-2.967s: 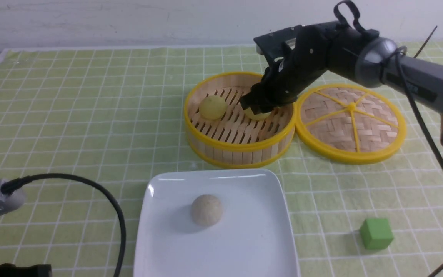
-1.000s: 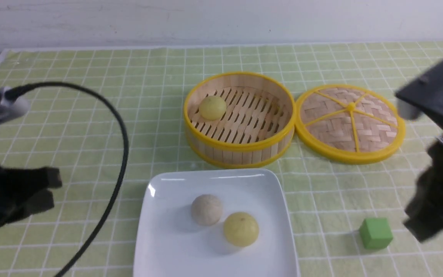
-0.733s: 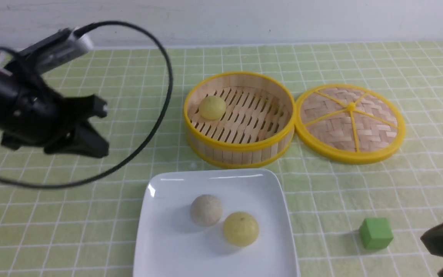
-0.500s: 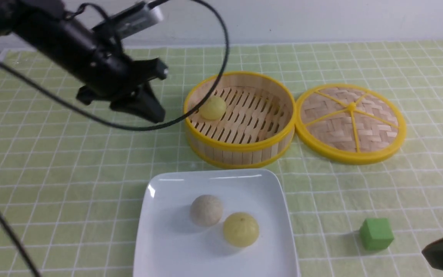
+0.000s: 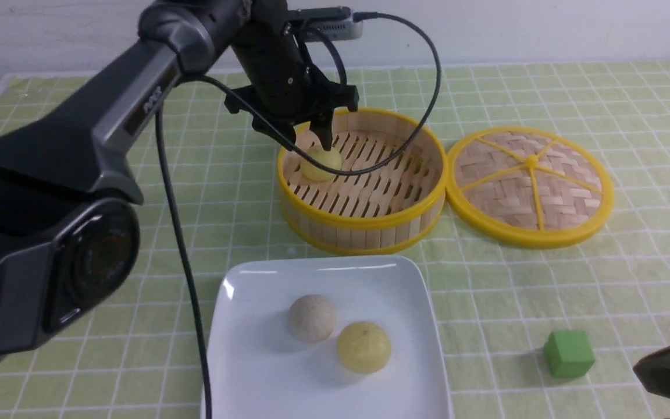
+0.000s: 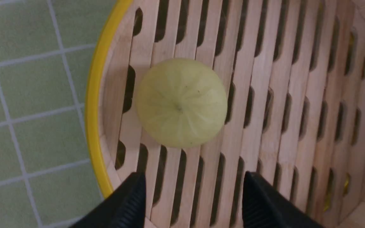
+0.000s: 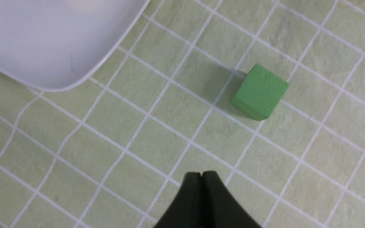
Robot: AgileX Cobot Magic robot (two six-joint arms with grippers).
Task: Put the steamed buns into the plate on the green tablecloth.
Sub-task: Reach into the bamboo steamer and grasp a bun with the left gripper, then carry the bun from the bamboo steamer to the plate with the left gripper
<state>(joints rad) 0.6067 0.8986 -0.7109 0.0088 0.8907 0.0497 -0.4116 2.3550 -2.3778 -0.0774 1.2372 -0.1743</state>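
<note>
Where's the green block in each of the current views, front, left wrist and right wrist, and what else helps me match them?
Front: the green block is right of the white square plate.
Left wrist: not in it.
Right wrist: near the plate's corner.
Shared landmark: the white-gridded green tablecloth.

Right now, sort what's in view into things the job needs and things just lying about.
Part of the job:
- steamed bun in the basket
- steamed bun on the plate
- white plate
- green tablecloth
- bamboo basket, holding a bun

Just lying about:
- speckled bun
- woven lid
- green block
</note>
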